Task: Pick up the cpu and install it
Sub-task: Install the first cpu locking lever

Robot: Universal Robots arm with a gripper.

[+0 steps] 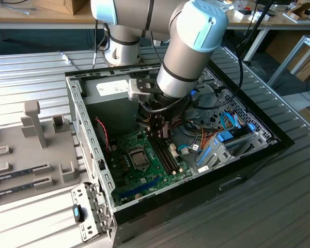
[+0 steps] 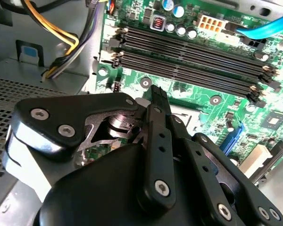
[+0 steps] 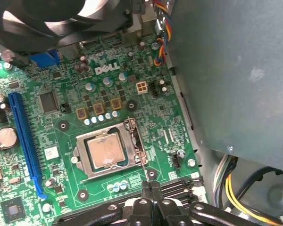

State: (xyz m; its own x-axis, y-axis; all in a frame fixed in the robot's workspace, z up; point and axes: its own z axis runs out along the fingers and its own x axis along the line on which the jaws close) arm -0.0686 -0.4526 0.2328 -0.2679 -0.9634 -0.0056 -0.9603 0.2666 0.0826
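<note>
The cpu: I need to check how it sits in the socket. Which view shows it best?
The first wrist view: the cpu faces the camera, lying flat inside the socket frame, its whole silver top unobstructed. The exterior view shows it small and at a slant on the motherboard. In the second wrist view the gripper covers that area.

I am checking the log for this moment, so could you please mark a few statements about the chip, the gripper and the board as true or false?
1. The cpu lies in the socket on the motherboard. True.
2. The gripper grips the cpu. False: its fingers are shut together on nothing, beside the socket.
3. The gripper is inside the computer case. True.
4. The gripper is above the grey tray at the exterior view's left. False: it is over the motherboard, near the long memory slots.
</note>
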